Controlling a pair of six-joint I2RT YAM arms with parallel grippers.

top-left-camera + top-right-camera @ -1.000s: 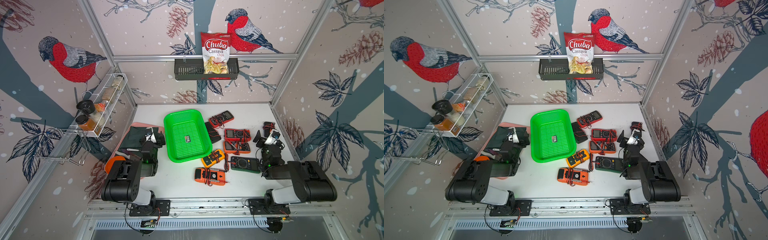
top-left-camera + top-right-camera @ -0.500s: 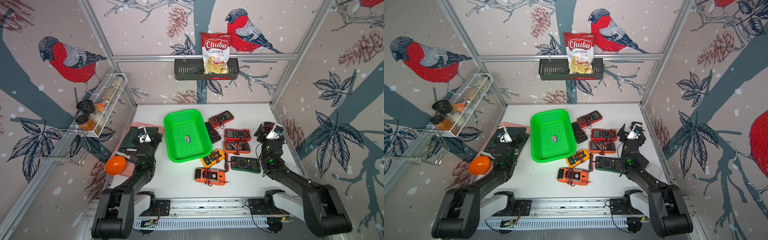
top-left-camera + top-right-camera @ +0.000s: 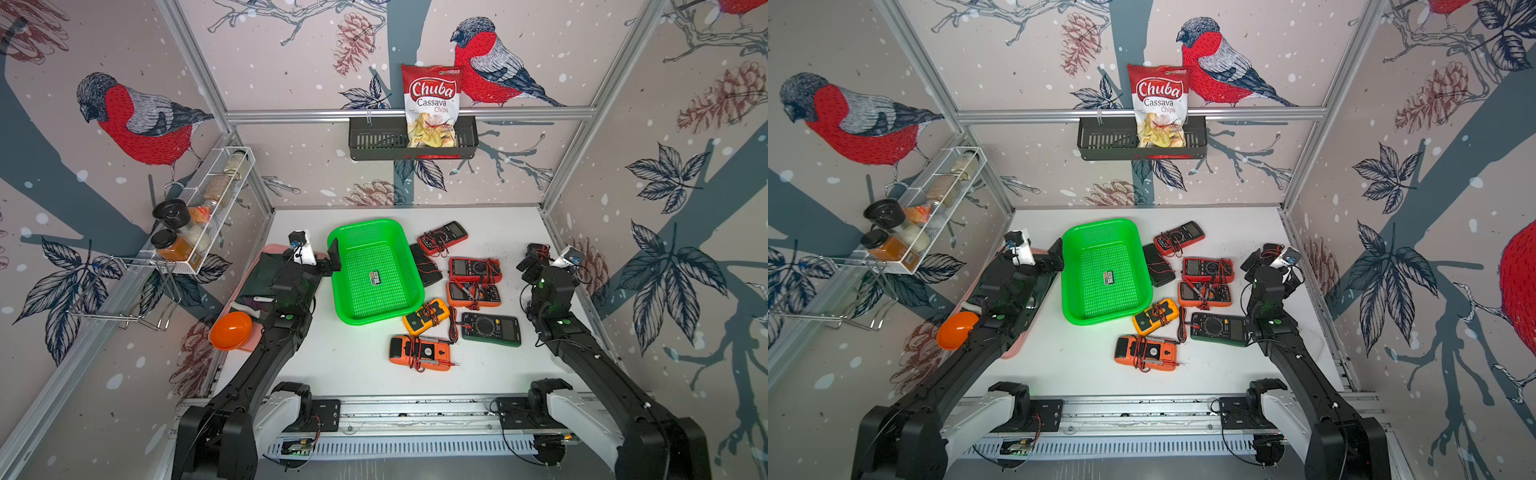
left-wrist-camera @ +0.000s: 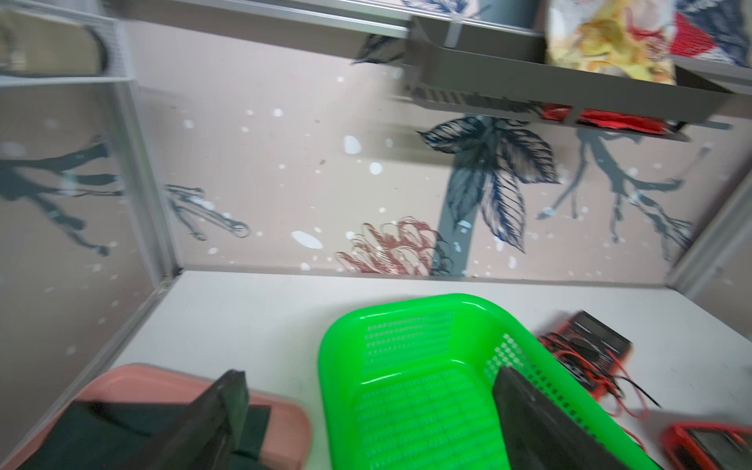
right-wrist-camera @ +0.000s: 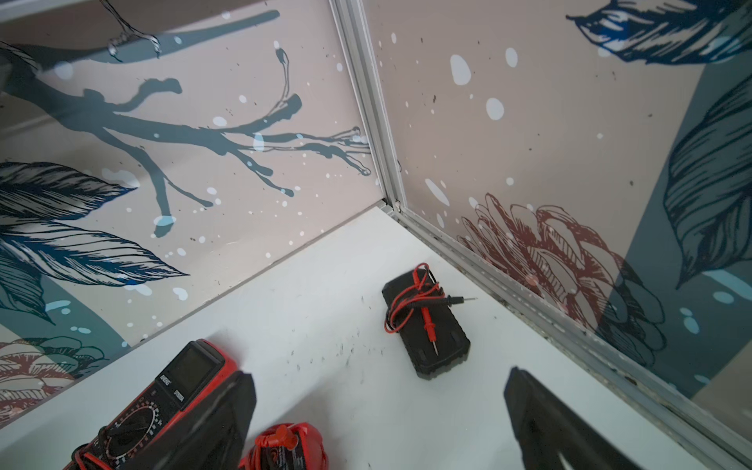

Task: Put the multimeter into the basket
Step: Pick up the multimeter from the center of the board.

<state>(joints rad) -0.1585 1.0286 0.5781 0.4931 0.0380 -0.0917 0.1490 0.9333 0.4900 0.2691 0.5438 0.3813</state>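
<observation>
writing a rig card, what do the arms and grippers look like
Both arms are black jointed links on white base housings, with green lights, thin black cables and white wrist cameras. Left gripper and right gripper: flat black wedge fingers.

Chips bag [image 3: 432,104] in black shelf basket [image 3: 374,142]

top views look down; left wrist view shares the basket [image 4: 339,366].

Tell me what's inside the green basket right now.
Only a small sticker lies on the mesh floor of the green basket; nothing else is in it. One finger of the open left gripper hides a bit of the wall nearest that arm.
</observation>
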